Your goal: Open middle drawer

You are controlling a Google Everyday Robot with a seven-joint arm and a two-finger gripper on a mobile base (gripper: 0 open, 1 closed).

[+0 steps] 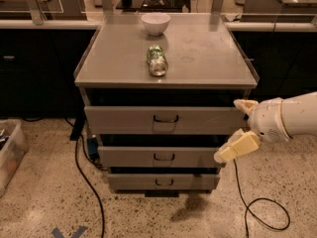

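At the far left, well away from the pincer, a clear plastic bin (7, 155) sits on the speckled floor, and a dark cable (85, 181) trails past it. Left of the pincer stands the grey cabinet with its three drawer fronts stacked. The middle drawer (129, 156) has its long axis running left to right and its flat front facing the camera, with the dark loop handle (163, 157) at centre. Its right end lies just beside the lower fingertip, though contact cannot be told. Up and to the left of the pincer, on the bench (208, 58), a green can (157, 60) lies on its side, its end towards the camera and its label too blurred to read. A white bowl (155, 23) stands beyond it. The pincer (241, 128) hangs at the cabinet's right edge, spread wide and holding nothing, one finger level with the top drawer and the other level with the middle one. Below it, another cable (267, 217) loops on the floor.
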